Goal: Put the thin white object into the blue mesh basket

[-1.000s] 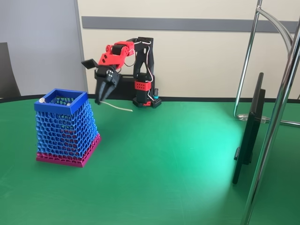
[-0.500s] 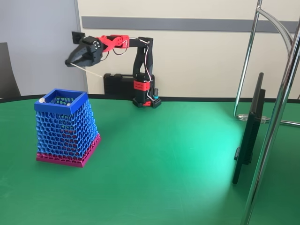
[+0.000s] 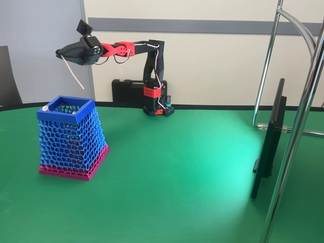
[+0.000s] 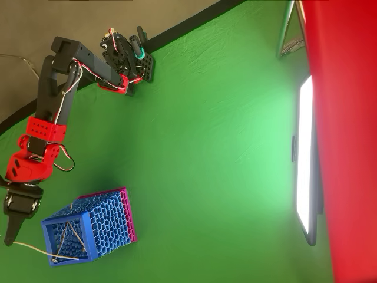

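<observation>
The blue mesh basket (image 3: 71, 137) with a pink base band stands on the green table at the left in the fixed view; the overhead view shows the basket (image 4: 103, 221) near the bottom left. My gripper (image 3: 59, 53) is raised above and just left of the basket, shut on one end of the thin white object (image 3: 75, 76). The stick hangs down at a slant, its free end just above the basket's rim. From overhead, the gripper (image 4: 8, 239) sits beside the basket and the stick (image 4: 32, 248) reaches to its near corner. Thin whitish sticks lie inside the basket.
The arm's base (image 3: 154, 101) stands at the table's far edge with a black case (image 3: 126, 91) behind it. A dark monitor (image 3: 268, 144) and chrome stand poles (image 3: 298, 126) occupy the right side. Green tabletop (image 3: 177, 167) lies between them and the basket.
The arm has swung up and to the left with the stick, from low near the table beside its base to high over the basket. The stick now hangs downward.
</observation>
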Controlling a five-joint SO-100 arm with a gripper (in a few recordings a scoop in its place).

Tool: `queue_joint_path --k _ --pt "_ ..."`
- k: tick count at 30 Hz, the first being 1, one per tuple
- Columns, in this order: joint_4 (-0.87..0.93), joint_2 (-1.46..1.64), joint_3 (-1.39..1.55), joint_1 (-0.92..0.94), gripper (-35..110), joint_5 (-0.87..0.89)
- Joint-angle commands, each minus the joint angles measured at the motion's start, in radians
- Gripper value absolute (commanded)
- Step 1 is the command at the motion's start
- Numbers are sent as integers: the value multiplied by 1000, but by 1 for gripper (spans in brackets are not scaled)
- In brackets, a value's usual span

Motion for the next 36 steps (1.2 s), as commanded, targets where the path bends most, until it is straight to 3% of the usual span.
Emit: queue_joint_path --k 1,10,16,19,36 --pt "-20 -9 -57 12 1 -100" --pt "109 -84 -147 41 2 -314" --pt "483 -114 -268 43 1 -350" --pt "589 -120 -279 34 2 -357" --pt "744 -107 -222 -29 16 -368"
